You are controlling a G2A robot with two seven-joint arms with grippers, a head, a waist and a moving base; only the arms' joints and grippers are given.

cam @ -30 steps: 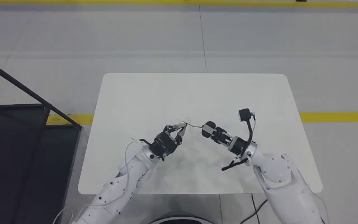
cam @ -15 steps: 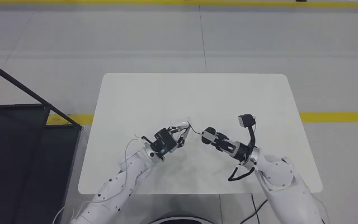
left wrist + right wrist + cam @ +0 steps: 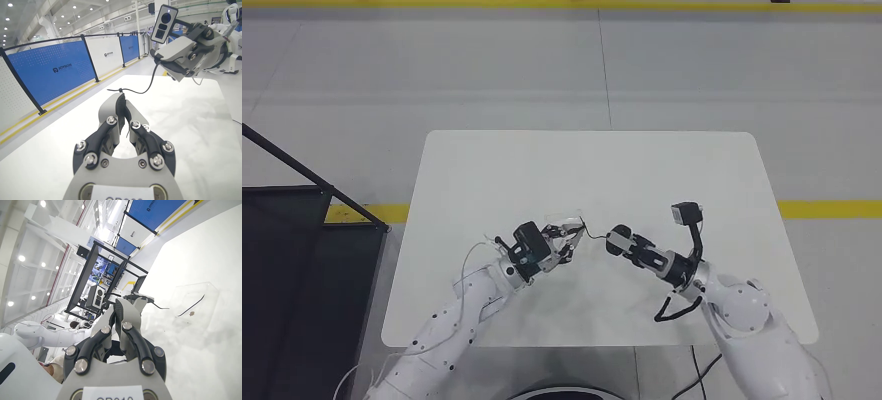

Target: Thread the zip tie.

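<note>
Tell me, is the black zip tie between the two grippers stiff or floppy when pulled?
Probably springy, not limp: the zip tie bows in a smooth arc between left gripper and right gripper. Likely very light, being so thin, and could slip from a pinch.

The zip tie [image 3: 145, 91] spans from left gripper [image 3: 122, 95] to right gripper [image 3: 610, 237], above the table [image 3: 692, 180].

My tightest spot is between the left gripper [image 3: 570, 239] and the right gripper [image 3: 609, 238]. The zip tie [image 3: 151, 83] hangs across that gap with both ends pinched, so nothing passes there. A clear tray [image 3: 189, 291] sits just beyond the left gripper. Over the far half of the table [image 3: 692, 170] and along both sides I have room to pass.
</note>
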